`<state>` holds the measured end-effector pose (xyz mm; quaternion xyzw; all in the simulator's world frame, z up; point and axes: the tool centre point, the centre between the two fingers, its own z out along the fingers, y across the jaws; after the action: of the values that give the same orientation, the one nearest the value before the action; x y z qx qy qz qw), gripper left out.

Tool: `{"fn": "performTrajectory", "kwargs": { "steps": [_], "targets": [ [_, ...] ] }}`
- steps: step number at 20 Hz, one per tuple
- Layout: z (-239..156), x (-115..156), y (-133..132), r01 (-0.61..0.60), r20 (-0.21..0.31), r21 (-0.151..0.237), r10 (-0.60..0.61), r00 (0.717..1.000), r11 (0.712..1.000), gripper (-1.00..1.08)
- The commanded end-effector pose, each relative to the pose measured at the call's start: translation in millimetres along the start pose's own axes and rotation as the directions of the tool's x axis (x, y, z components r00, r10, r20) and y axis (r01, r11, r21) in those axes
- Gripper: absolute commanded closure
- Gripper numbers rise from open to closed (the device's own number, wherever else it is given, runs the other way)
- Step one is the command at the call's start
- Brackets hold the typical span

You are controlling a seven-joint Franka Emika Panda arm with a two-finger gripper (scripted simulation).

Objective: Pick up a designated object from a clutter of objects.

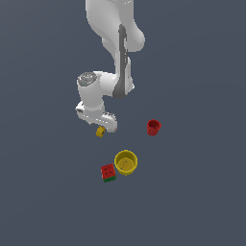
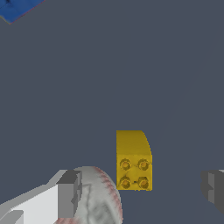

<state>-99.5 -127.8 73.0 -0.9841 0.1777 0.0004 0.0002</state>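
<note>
Fingers (image 2: 70, 192) of the gripper (image 2: 142, 190) stood well apart, one grey pad on each side of the wrist view, with nothing clamped between them. Between those pads lay the designated object (image 2: 134, 159), a small yellow-orange block with four studs on one face and one rounded edge, resting on the dark grey floor (image 2: 109, 78). It touched neither pad. Just beside it, near one finger, sat the white ball (image 2: 98, 199) with red stitching, partly covered by that finger. A blue thing (image 2: 17, 8) showed at a corner of the wrist view, too cropped to name.

From the exterior view, the white arm (image 1: 117, 57) reached down from above, and its hand hung low over the block (image 1: 100, 132), which peeked out just under the hand. The ball could not be seen there. The red cup (image 1: 153, 127) stood apart toward the exterior view's right. Nearer the camera sat the yellow bowl (image 1: 126, 162), with the red-and-green cube (image 1: 108, 173) just beside it on the exterior view's left; whether they touched could not be told.
</note>
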Motion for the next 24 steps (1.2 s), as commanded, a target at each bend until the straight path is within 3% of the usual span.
{"fn": "performTrajectory", "kwargs": {
  "steps": [1, 21, 22, 24],
  "targets": [
    [0, 0, 0, 0.000, 0.000, 0.000, 0.000, 1.000, 1.000, -0.92],
    [49, -1, 1, -0.002, -0.001, 0.000, 0.002, 1.000, 1.000, -0.92],
    [49, -1, 1, -0.002, -0.001, 0.000, 0.002, 1.000, 1.000, 1.08],
    [49, -1, 1, -0.002, -0.001, 0.000, 0.002, 1.000, 1.000, 1.08]
  ]
}}
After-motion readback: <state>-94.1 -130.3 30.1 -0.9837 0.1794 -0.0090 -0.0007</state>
